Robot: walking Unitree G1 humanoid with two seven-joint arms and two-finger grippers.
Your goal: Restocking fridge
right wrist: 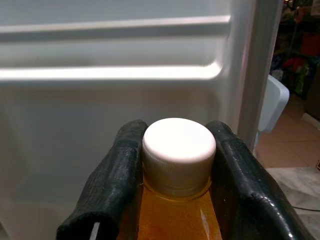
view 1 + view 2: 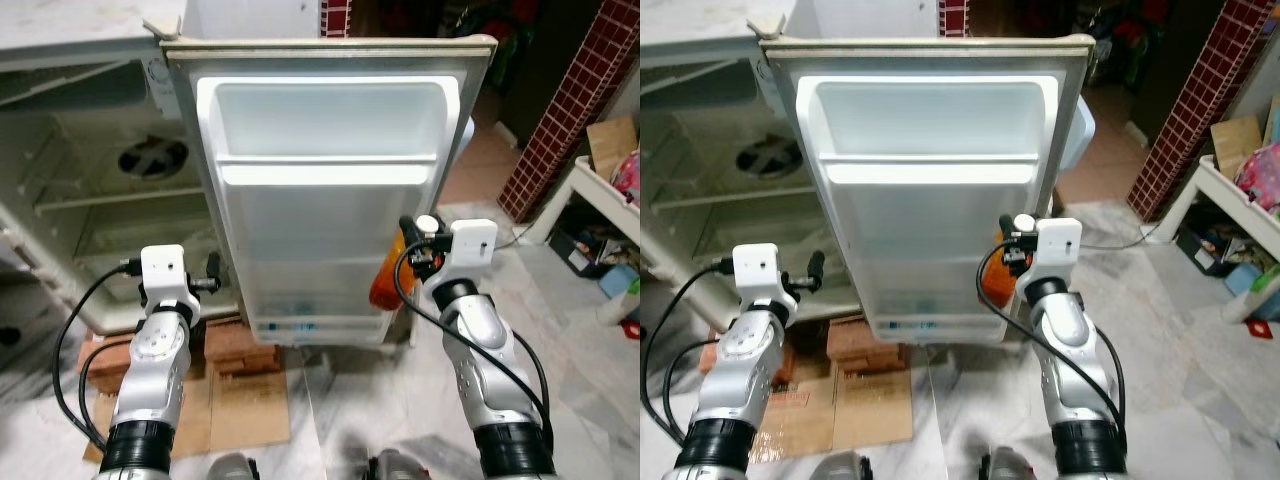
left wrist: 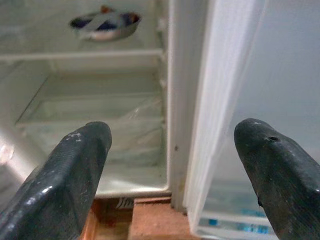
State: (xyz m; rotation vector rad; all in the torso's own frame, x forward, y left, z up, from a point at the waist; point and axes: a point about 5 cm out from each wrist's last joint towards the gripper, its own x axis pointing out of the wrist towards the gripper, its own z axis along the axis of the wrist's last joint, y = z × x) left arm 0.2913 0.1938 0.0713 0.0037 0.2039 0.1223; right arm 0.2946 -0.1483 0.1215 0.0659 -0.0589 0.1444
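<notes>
You see the right gripper clamped on the neck of an orange bottle with a white cap, held upright at centre right of the head frame, just beside the lower right edge of the open fridge door. The left gripper sits at lower left with its fingers spread wide and empty, near the door's hinge side. Behind it the fridge stands open, a dish on its upper shelf.
</notes>
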